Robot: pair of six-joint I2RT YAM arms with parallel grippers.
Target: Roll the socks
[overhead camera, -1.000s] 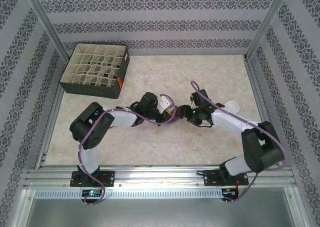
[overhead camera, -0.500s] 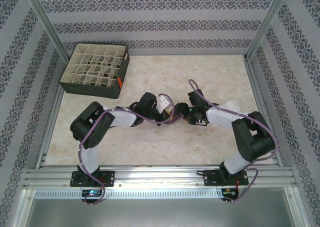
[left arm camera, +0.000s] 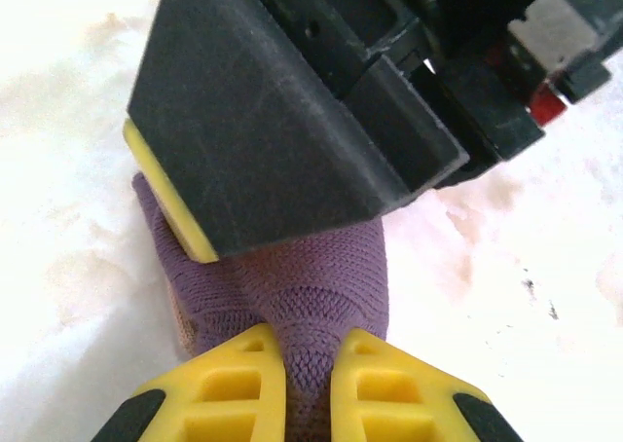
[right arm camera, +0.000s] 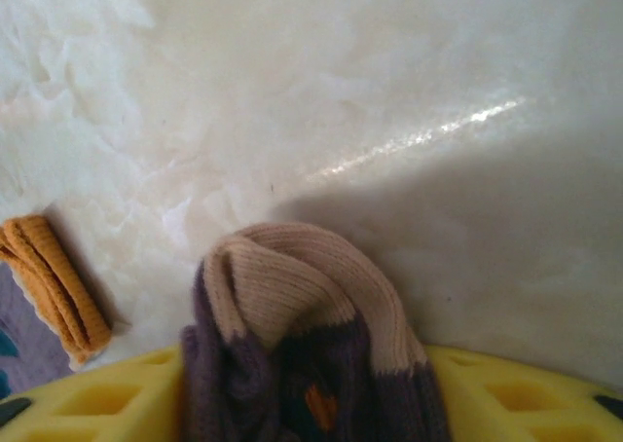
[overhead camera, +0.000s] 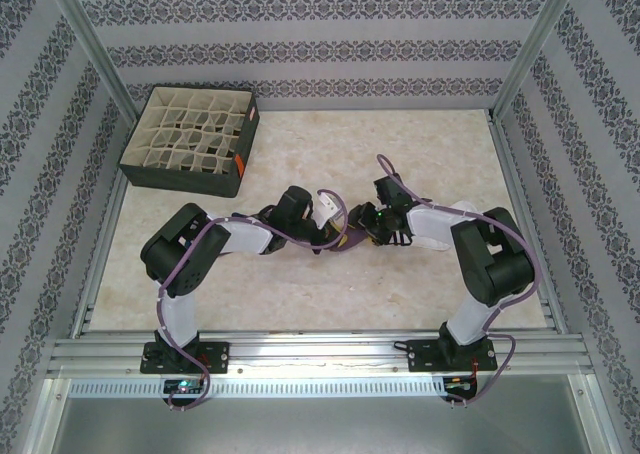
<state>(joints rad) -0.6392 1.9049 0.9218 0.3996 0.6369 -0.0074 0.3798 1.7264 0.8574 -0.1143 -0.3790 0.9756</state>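
Top external: divider box (overhead camera: pixel 185 179), sock (overhead camera: pixel 352 240) outside

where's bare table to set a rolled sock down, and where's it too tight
Free: the far stretch of marble tabletop, from the divider box across to its right side; also the near strip on this side of the grippers. Crowded: the middle, where the left gripper and right gripper meet on the purple sock.

purple socks (left arm camera: pixel 302 286), bunched at table ctr, tan toe (right arm camera: pixel 292 276) up, orange cuff (right arm camera: pixel 54 276) flat alongside
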